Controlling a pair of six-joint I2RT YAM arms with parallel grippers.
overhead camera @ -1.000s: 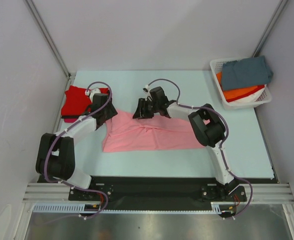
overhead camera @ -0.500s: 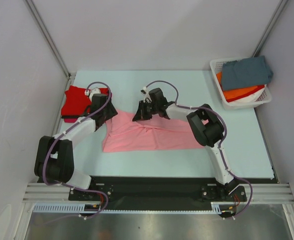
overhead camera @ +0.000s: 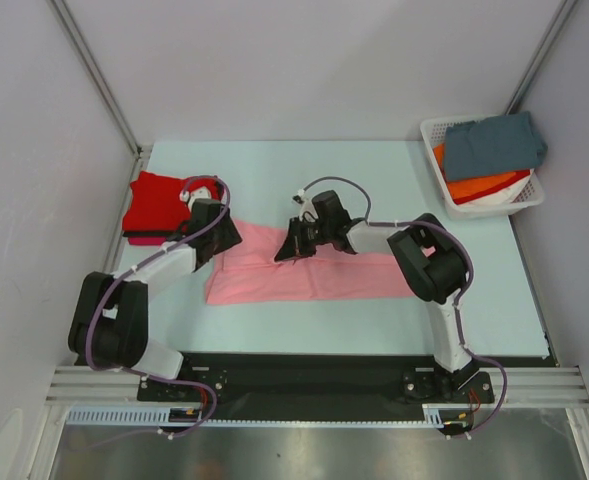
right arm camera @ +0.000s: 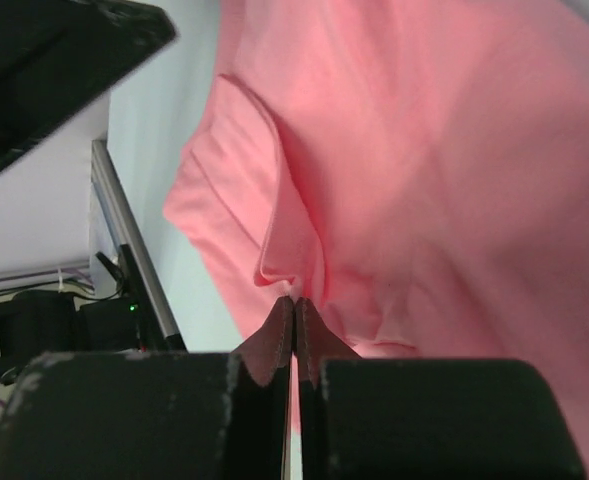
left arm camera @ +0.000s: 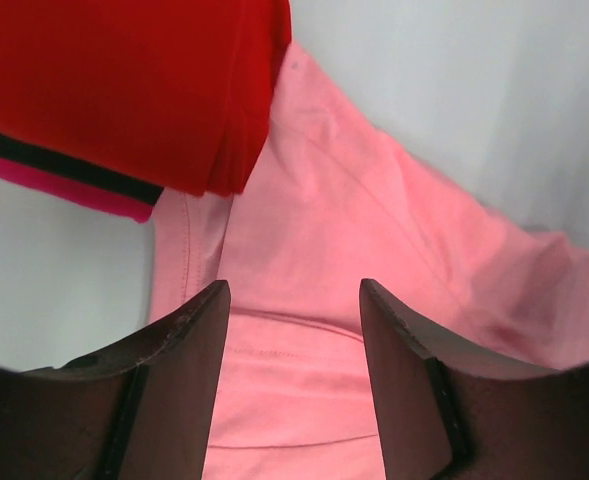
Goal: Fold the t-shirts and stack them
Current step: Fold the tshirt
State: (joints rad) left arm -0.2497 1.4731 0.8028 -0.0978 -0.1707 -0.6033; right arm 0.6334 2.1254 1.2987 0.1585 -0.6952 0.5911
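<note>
As the right claw, newly clamped on the pink shirt, drags its edge nearer, folding starts; the left claw gapes.

Jaws stand apart above the pink t-shirt, just beside the folded red t-shirt.

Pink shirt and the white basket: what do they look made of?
Pink shirt: soft matte knit cloth, probably cotton or a blend; it lies in loose folds and creases. White basket: looks like rigid moulded plastic, with slotted walls and a smooth finish.
</note>
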